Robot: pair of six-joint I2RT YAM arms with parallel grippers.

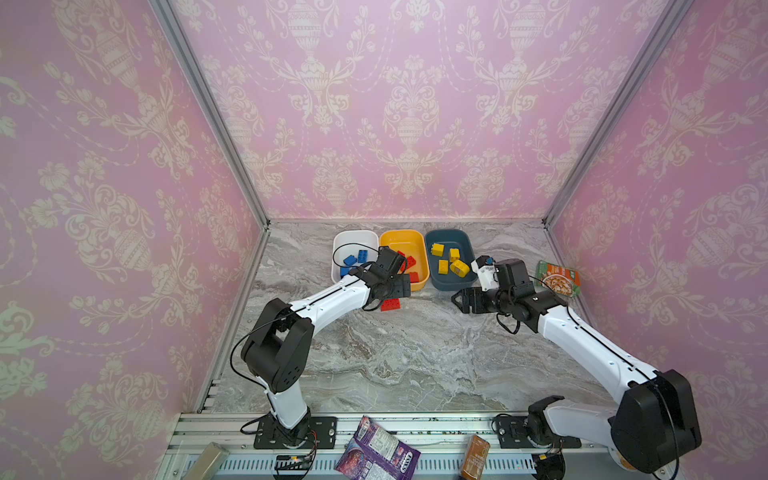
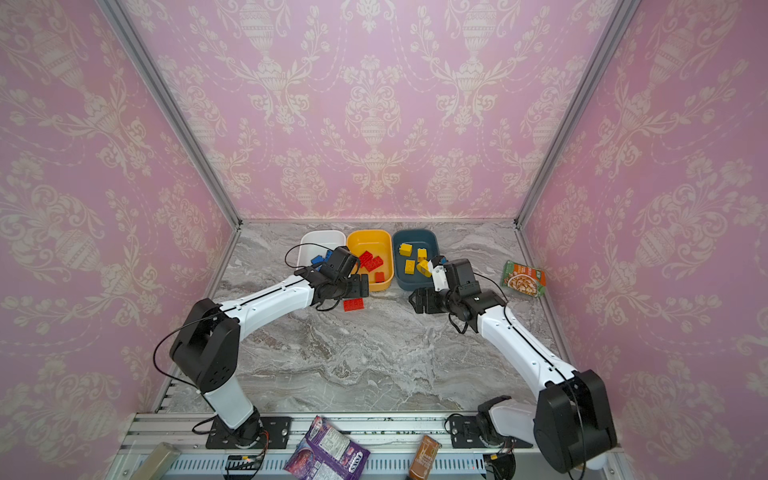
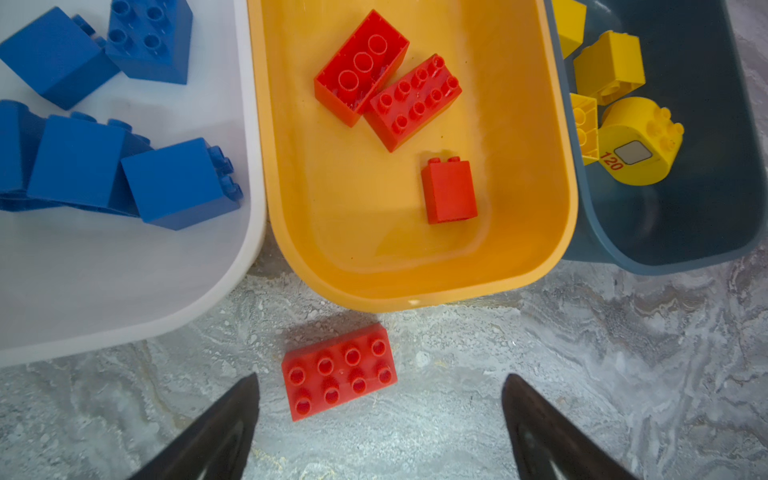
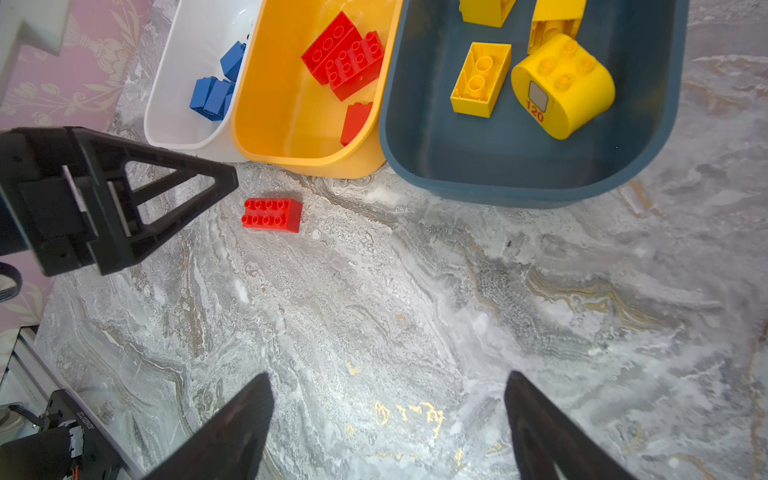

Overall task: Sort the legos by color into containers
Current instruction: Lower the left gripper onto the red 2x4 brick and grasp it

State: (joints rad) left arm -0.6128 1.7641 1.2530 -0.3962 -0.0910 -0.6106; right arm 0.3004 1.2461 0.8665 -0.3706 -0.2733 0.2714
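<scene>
— One red brick (image 3: 338, 371) lies on the surface (image 3: 582, 374), lower centre of the left wrist view, just outside the yellow-orange tub (image 3: 415, 299). How is it best taken?
— The left hand (image 3: 381, 374), fingers apart and empty, should be centred leftward over it, then lowered.
— And the right hand (image 4: 389, 373)?
— Apart, empty. The left hand's side is shown in all the views; the green packet (image 1: 557, 278) is seen only in the top views.

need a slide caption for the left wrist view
Open left gripper over a lone red brick on the table, beside the yellow tub holding three more.
</scene>
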